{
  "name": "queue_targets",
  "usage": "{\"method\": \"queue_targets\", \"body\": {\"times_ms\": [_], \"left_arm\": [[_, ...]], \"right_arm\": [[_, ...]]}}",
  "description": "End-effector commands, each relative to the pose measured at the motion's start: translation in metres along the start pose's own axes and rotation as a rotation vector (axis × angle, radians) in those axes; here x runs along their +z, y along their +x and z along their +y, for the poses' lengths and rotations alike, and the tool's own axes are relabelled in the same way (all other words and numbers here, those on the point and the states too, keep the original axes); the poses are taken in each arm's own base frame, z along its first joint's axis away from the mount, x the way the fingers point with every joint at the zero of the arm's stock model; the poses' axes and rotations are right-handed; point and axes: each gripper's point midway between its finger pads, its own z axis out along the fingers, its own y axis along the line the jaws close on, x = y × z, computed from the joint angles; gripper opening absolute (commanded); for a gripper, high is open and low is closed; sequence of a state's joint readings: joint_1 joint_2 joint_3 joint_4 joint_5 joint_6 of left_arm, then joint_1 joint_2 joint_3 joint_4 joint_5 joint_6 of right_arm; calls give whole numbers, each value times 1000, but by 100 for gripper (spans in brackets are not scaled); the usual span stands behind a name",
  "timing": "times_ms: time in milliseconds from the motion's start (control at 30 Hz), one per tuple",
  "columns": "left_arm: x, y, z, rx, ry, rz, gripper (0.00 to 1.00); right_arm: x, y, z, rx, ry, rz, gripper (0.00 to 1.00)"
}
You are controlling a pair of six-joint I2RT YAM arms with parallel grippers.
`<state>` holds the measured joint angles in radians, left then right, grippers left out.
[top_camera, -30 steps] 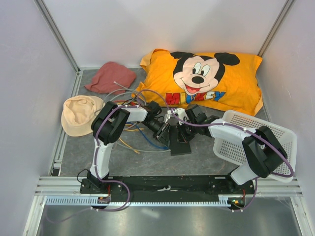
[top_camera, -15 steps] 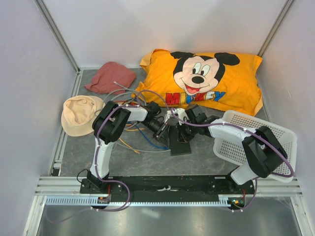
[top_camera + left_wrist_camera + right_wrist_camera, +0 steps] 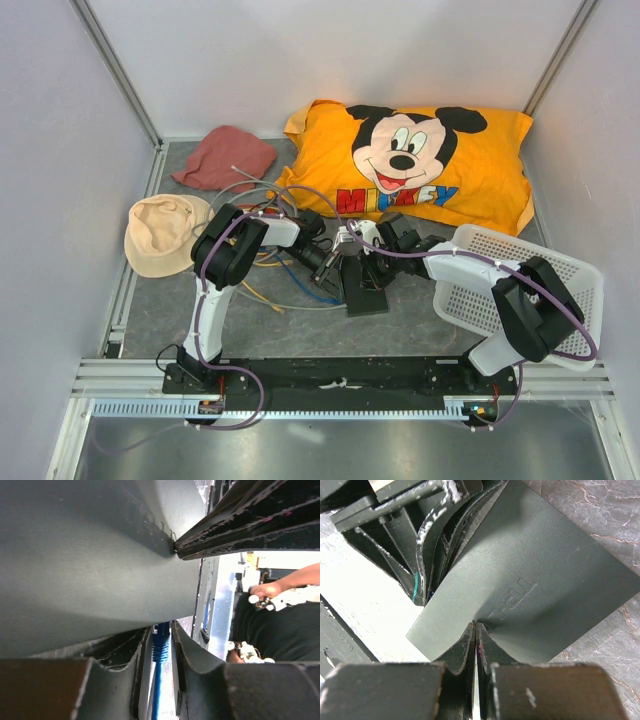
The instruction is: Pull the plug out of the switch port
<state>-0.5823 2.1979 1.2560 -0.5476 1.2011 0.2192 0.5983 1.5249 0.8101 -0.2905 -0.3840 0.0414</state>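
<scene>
Right wrist view: the right pincer (image 3: 476, 630), closed tight, touches its tips to the top face of the switch (image 3: 535, 580), which fills the frame centre. Left wrist view: the left pincer (image 3: 162, 630) clamps the blue plug (image 3: 161, 647) at lower centre, below the switch.

"TP-L" on switch (image 3: 545, 595); "MICKEY" on pillow (image 3: 490, 150)

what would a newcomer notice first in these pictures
The bright orange Mickey Mouse pillow at the back grabs the eye first. In front of it, the left gripper pinches a blue cable plug at the flat matte black switch, while the shut right gripper bears on that switch.
</scene>
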Motion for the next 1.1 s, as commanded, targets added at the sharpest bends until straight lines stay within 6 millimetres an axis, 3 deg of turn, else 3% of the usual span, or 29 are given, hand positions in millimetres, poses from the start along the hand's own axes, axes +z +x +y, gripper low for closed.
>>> {"method": "queue_targets", "body": {"times_ms": [0, 233, 367, 500, 767, 867, 900, 933, 1067], "left_arm": [[5, 13, 22, 42, -42, 36, 26], [5, 13, 24, 29, -45, 38, 20], [5, 13, 30, -3, -80, 46, 7], [-7, 7, 61, -83, -281, 79, 2], [-31, 20, 89, -205, -503, 143, 2], [-38, 19, 92, -234, -446, 118, 2], [-31, 13, 74, -239, -298, 92, 2], [-29, 17, 75, -241, -257, 101, 2], [-47, 10, 74, -216, -278, 39, 2]], "right_arm": [[5, 13, -16, -6, 70, 33, 7], [5, 13, -19, -6, 76, 34, 7], [5, 13, -18, -10, 75, 32, 7], [4, 13, -18, -12, 74, 30, 7], [7, 15, -18, -11, 65, 43, 8], [7, 15, -17, -12, 64, 41, 7], [7, 15, -17, -9, 63, 41, 8], [7, 16, -17, -10, 60, 42, 7], [6, 14, -18, -10, 68, 36, 8]]}}
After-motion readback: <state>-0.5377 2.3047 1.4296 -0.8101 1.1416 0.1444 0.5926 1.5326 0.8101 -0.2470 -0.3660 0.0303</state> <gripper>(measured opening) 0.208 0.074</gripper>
